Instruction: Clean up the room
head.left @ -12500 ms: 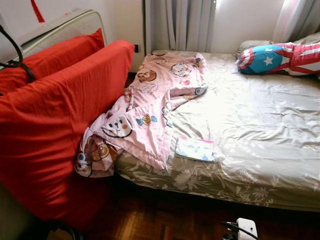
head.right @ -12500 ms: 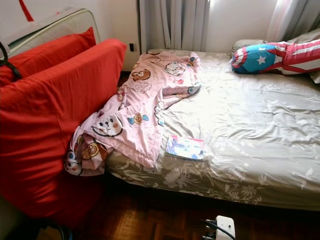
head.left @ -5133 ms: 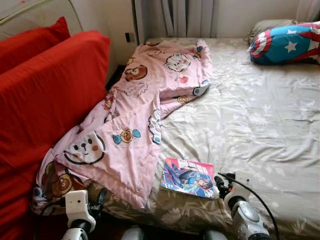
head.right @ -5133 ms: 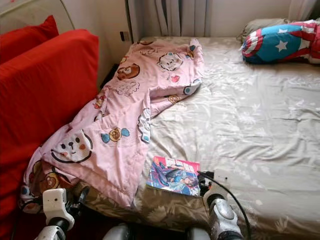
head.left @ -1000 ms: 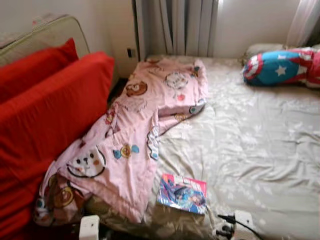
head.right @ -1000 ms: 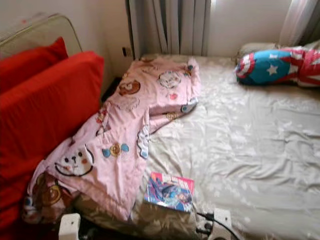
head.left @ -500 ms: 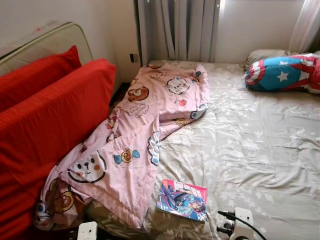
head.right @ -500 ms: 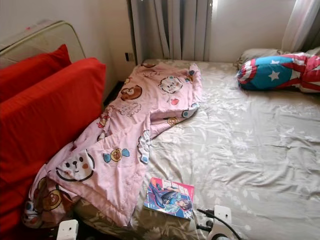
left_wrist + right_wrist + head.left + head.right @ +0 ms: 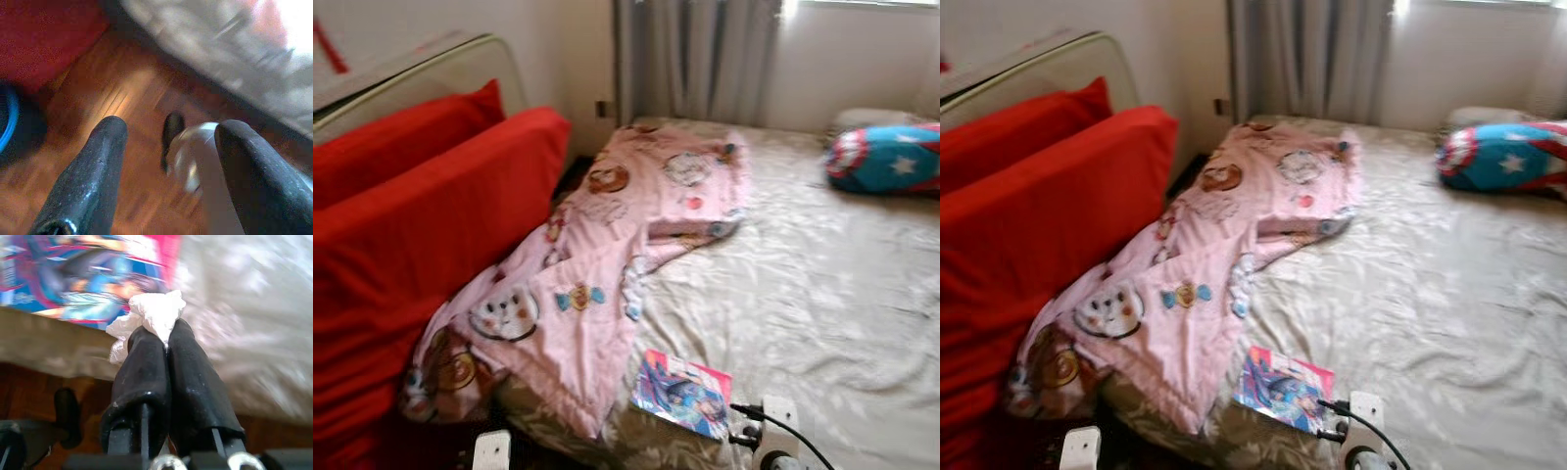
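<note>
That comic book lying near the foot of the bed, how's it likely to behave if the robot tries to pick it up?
The comic book looks thin and soft-covered, so it would probably flop if gripped by one edge. Its glossy cover may be slippery between the fingers. It lies flat on the soft bed sheet, so getting a finger under it could be awkward. The right gripper is shut on a white tissue.

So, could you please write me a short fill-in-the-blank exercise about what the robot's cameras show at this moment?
1. The right gripper is shut on a crumpled white ____.
2. The colourful comic book lies on the beige floral bedsheet beside the ____ cartoon-print blanket.
3. The left gripper, its fingers ____, hangs above the brown wooden floor.
4. The large cushions left of the bed are ____.

Missing words: tissue; pink; open; red
</note>
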Motion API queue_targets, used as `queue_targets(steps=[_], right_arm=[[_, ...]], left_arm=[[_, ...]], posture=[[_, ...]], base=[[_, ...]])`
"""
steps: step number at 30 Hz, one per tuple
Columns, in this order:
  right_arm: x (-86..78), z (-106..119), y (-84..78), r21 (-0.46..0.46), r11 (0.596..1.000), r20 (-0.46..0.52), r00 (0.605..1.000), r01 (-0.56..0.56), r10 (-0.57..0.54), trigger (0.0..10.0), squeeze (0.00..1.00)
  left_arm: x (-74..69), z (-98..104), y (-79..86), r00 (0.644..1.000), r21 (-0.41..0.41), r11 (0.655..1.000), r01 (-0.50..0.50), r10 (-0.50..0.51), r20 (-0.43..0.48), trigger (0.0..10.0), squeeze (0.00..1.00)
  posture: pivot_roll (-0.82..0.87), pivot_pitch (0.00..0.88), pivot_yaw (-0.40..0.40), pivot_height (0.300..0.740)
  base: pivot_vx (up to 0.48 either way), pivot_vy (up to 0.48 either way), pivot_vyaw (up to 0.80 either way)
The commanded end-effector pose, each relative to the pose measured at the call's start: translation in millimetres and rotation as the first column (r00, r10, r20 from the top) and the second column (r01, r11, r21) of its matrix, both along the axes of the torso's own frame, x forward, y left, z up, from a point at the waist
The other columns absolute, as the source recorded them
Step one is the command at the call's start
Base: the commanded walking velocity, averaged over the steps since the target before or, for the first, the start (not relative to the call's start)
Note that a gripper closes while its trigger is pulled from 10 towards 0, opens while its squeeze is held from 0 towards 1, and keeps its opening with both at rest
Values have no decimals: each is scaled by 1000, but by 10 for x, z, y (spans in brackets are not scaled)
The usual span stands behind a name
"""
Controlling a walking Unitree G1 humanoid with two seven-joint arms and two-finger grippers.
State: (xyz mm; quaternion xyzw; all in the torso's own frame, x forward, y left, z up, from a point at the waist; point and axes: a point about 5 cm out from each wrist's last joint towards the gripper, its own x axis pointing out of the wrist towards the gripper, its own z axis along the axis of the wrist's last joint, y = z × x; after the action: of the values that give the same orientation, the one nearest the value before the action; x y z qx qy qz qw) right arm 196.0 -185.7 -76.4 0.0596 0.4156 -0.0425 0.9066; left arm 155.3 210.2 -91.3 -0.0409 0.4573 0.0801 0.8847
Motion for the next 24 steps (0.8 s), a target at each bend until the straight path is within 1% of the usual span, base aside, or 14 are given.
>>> queue_targets(steps=[1, 5, 23, 24], right_arm=[[-171, -77, -58, -6, 1000, -46, 999, -6, 6, 10000, 0], [-195, -87, -66, -10, 1000, -50, 999, -4, 4, 10000, 0], [-221, -97, -60, -6, 1000, -52, 999, -10, 9, 10000, 0], [-223, -99, -57, 3, 1000, -53, 999, 3, -3, 10000, 0]], left_arm=[[-10, -6, 3, 1000, 0, 1000, -22, 22, -7, 10000, 0], [12, 2, 0, 1000, 4, 1000, -27, 27, -1, 10000, 0], [1, 1, 11, 999, 10, 999, -33, 33, 0, 10000, 0], [4, 2, 12, 999, 10, 999, -33, 33, 0, 10000, 0]], posture=[[-72, 0, 15, 740], [-66, 0, 13, 740], [-61, 0, 8, 740], [-61, 0, 10, 740]], base=[[0, 0, 800], [0, 0, 800], [0, 0, 800], [0, 0, 0]])
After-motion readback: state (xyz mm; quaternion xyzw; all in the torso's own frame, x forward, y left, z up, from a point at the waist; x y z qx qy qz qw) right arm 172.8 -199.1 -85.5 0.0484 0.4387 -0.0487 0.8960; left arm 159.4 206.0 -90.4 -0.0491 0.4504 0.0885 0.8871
